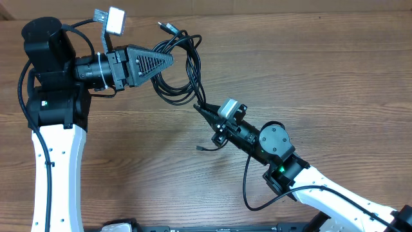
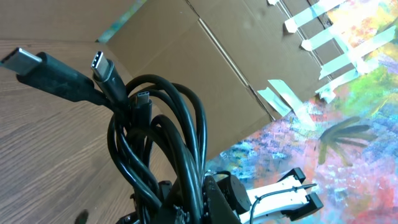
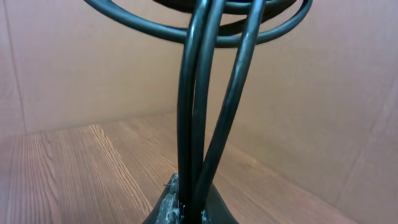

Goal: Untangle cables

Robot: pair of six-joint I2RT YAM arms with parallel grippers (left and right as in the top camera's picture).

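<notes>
Evidently held clear of the desk (image 1: 322, 64), the cables (image 2: 186, 162) form one looped bundle strung between the arms. The left pincer (image 1: 168, 59) is clamped on its upper side and the right pincer (image 1: 198, 107) pinches three strands below, likely to pull loops apart. How the strands cross inside stays unclear.

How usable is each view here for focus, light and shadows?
Overhead: sharp, evenly lit; the cables cast only faint shadows on the table. Left wrist: the plug ends nearest the lens look soft, and the bundle's base sinks into dark. Right wrist: the strands run down the middle of the frame, slightly blurred; the right gripper at the bottom edge is dark and out of focus.
</notes>
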